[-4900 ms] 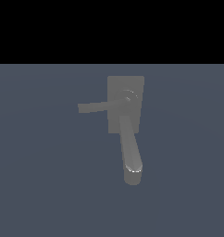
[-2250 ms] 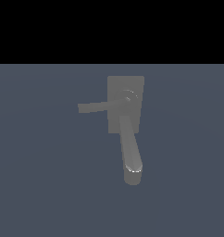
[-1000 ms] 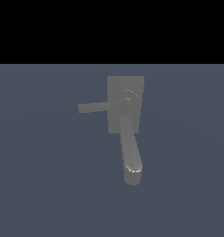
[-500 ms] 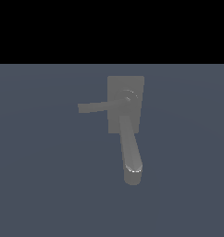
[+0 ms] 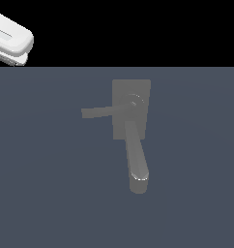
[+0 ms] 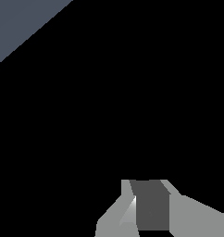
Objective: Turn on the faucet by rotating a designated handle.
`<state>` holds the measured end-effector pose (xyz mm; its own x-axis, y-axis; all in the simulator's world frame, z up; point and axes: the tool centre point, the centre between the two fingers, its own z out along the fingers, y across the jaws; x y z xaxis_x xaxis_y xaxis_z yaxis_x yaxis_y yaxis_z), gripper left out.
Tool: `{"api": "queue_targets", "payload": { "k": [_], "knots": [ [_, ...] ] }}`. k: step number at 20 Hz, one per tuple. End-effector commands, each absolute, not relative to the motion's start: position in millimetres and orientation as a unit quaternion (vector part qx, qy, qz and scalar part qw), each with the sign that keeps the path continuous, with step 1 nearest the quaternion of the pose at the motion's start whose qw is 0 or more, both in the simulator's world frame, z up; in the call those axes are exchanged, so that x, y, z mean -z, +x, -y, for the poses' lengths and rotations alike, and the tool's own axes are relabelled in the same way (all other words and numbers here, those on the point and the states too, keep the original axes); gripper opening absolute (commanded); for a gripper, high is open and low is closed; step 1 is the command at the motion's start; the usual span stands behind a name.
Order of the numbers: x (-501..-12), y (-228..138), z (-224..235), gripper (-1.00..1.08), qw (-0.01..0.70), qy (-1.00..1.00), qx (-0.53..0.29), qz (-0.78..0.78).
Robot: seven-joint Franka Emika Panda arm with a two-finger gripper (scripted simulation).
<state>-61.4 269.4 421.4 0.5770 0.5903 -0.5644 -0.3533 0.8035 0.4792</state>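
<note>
A white segment of the robot arm (image 5: pixel 10 38) juts into the exterior view's upper left corner, high above and well apart from the faucet (image 5: pixel 131 114). In the wrist view, the jaws (image 6: pixel 151 210) show only as pale grey finger bases flanking a darker block against blackness; whether they stand open or closed cannot be told, and nothing is visibly held. Half a second earlier no part of the arm was in the exterior view; the faucet has not moved. The faucet lies near the middle of the slate-blue surface (image 5: pixel 41 193), its rectangular base plate flat, its thick spout (image 5: pixel 136 162) running from the hub toward the viewer. The handle (image 5: pixel 102 112) projects from the hub toward the exterior view's left, untouched. Beyond the surface's far edge the background is plain black.
</note>
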Motion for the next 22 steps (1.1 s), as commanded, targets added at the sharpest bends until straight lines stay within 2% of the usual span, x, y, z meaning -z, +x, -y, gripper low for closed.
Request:
{"api": "queue_targets", "payload": {
  "k": [1,12,22],
  "knots": [
    [-385,-51,-269,-1.00,0.864,0.132,-0.255,-0.414],
    [-241,-30,-243,-1.00,0.801,0.053,-0.188,-0.567],
    [-181,-31,-222,-1.00,0.763,0.028,-0.156,-0.626]
  ]
}}
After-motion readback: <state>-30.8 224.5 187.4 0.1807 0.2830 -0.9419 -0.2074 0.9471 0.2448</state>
